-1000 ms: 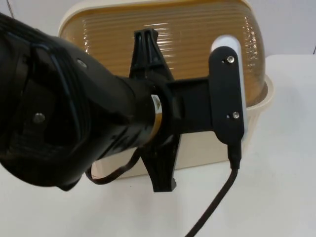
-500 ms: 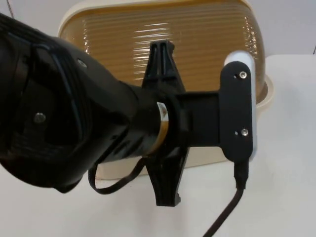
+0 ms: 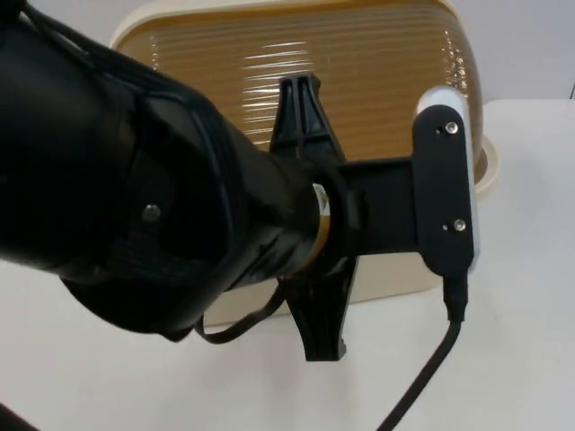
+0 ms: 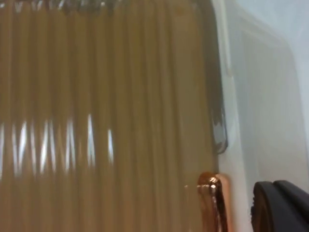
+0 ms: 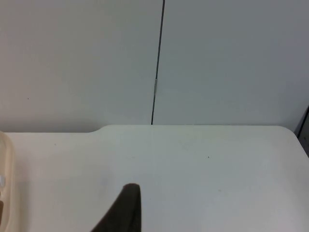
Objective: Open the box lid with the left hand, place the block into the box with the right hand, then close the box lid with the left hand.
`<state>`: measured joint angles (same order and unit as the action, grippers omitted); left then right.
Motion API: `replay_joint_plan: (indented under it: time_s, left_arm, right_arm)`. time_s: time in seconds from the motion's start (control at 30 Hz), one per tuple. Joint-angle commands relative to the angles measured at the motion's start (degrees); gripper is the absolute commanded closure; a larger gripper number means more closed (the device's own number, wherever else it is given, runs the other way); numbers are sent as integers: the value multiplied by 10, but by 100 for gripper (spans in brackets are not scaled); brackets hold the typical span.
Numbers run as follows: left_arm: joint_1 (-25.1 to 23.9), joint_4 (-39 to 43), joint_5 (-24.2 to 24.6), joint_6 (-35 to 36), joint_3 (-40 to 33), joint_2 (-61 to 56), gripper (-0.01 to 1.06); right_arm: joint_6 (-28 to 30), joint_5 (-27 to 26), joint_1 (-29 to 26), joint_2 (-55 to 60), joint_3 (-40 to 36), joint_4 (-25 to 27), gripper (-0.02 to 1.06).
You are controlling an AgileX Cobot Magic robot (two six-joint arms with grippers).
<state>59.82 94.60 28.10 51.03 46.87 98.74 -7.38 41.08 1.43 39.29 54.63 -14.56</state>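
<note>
A cream box [image 3: 395, 269] with a ribbed amber dome lid [image 3: 377, 81] stands at the back of the white table, and its lid is down. My left arm reaches across the front of it. The left gripper [image 3: 307, 126] is held just in front of the lid's front edge. The left wrist view has the amber lid [image 4: 106, 116] very close, with a shiny amber knob [image 4: 212, 203] beside the left gripper [image 4: 282, 208]. My right gripper [image 5: 126, 210] waits low over bare table to the right of the box, whose cream rim [image 5: 5, 183] is just beside it.
The white table [image 5: 203, 169] ends at the grey partition wall [image 5: 217, 58] behind the right gripper. Open table lies in front of the box [image 3: 503, 377] and to its right.
My left arm has slid to the right and a little nearer across the lid's front. The box has stayed in place with its lid down.
</note>
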Motion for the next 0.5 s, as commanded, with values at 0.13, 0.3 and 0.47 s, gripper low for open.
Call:
replay_joint_plan:
  time_s: [0.13,0.3,0.47]
  left_arm:
    - [-33,-26,-19,-12,3,1,105]
    - [-61,-105,-47,-87,6,1,105]
    - [-58,-139,-55,-122,9,1,105]
  right_arm:
    - [3,-5,0,-2,5,-3,0]
    - [3,-9,0,-2,5,-3,0]
    - [3,-11,0,-2,5,-3,0]
